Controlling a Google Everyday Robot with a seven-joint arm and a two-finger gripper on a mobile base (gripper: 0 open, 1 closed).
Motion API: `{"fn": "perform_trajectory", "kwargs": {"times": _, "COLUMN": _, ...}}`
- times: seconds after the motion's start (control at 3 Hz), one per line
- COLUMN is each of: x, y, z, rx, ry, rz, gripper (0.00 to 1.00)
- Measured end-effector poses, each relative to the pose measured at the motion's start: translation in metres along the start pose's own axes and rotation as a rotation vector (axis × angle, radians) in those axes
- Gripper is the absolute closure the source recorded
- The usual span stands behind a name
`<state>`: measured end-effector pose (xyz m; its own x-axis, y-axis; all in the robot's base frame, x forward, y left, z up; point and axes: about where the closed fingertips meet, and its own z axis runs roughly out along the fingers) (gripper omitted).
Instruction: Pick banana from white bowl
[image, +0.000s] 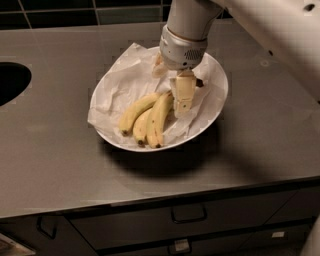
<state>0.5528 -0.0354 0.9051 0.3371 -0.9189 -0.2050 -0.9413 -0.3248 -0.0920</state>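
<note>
The white bowl (223, 98) sits on the grey counter, lined with crumpled white paper (125, 82). Three yellow bananas lie side by side in it, pointing toward the front left. The banana (160, 117) is the longest and rightmost one, with a dark tip at its lower end. My gripper (183, 98) hangs down from the arm over the bowl's right half. It sits right at the upper end of the banana, touching or almost touching it. The arm's wrist hides the back part of the bowl.
A dark round opening (10, 82) is cut into the counter at the far left. The counter's front edge runs below the bowl, with drawers and handles (189, 213) under it. A dark tiled wall runs along the back.
</note>
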Motion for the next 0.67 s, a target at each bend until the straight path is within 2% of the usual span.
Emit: {"fn": "perform_trajectory", "kwargs": {"times": 0.67, "x": -0.0149, "y": -0.0013, "z": -0.0022, "rx": -0.010, "ry": 0.013, "rz": -0.016, "gripper": 0.18}}
